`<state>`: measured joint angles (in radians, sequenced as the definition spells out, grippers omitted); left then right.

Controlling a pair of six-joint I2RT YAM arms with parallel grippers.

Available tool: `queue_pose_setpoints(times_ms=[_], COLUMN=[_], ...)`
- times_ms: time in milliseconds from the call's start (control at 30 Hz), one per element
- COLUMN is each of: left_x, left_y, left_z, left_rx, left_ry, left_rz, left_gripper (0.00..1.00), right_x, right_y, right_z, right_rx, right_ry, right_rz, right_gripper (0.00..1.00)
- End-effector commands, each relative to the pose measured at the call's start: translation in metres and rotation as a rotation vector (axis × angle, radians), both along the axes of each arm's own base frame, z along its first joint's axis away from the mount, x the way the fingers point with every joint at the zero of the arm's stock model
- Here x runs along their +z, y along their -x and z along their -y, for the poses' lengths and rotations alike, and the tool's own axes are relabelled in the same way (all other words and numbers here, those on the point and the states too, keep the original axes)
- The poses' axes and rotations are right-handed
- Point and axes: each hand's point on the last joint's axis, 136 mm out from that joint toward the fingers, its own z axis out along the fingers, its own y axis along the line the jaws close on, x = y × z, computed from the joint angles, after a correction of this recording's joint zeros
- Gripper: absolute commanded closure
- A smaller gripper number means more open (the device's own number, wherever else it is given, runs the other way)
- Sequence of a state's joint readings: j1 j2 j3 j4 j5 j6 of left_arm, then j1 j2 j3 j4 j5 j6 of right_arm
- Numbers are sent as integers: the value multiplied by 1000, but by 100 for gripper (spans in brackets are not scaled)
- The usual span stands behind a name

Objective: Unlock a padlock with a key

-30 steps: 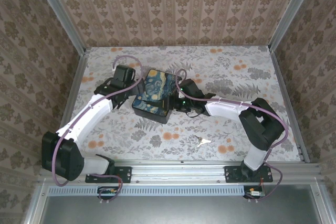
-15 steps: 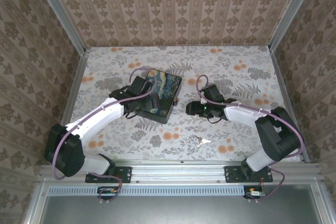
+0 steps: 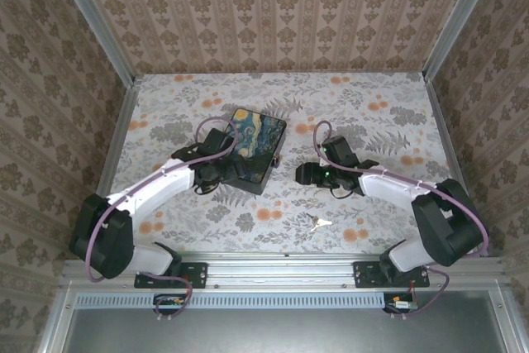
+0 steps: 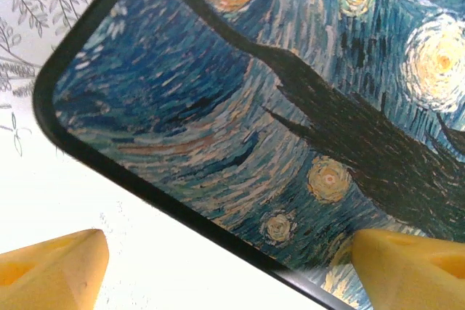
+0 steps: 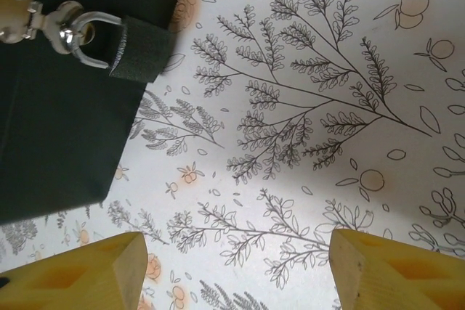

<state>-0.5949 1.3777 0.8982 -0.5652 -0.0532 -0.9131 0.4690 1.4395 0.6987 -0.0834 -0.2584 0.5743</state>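
Note:
A dark case with a blue starry-night lid (image 3: 254,142) (image 4: 290,85) lies mid-table. The tiny silver key (image 3: 316,222) rests on the tablecloth near the front rail, apart from both grippers. My left gripper (image 3: 229,173) (image 4: 232,266) is open at the case's near left edge, one yellow fingertip (image 4: 410,266) over the lid and the other above the cloth. My right gripper (image 3: 302,174) (image 5: 236,266) is open over bare cloth just right of the case. A black padlock hangs by its silver shackle from the metal latch on the case's side (image 5: 58,128).
The floral tablecloth (image 3: 372,121) spreads out to patterned walls on three sides. An aluminium rail (image 3: 281,266) runs along the near edge with both arm bases on it.
The case has turned and shifted slightly right. My left gripper has swung from the case's far left side to its near left edge. My right gripper has backed off to the right.

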Motion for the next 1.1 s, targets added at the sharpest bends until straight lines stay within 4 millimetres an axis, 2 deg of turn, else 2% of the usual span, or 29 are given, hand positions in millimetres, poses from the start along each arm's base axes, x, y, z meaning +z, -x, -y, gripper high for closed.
queue_pose_setpoints(times_ms=[0, 133, 367, 467, 567, 667, 833, 1067], left_x=[-6, -7, -5, 1, 12, 19, 24, 21], left_y=[-16, -35, -92, -97, -83, -58, -21, 21], left_z=[-15, -27, -25, -22, -29, -40, -48, -22], left_rx=[40, 29, -47, -65, -69, -103, -141, -207], left_ry=[-43, -78, -64, -72, -105, -153, -150, -50], left_rz=[12, 30, 93, 92, 104, 93, 91, 76], left_gripper=[7, 9, 11, 12, 10, 9, 8, 8], right_x=[9, 13, 0, -3, -10, -18, -27, -37], right_y=[11, 28, 59, 71, 83, 93, 98, 92], right_z=[6, 13, 35, 36, 37, 34, 26, 14], right_rx=[10, 0, -85, -74, -61, -45, -21, 0], right_ry=[6, 11, 104, 133, 155, 142, 122, 107], right_rz=[16, -6, -109, -133, -159, -176, -166, -147], right_gripper=[33, 32, 39, 44, 48, 52, 54, 54])
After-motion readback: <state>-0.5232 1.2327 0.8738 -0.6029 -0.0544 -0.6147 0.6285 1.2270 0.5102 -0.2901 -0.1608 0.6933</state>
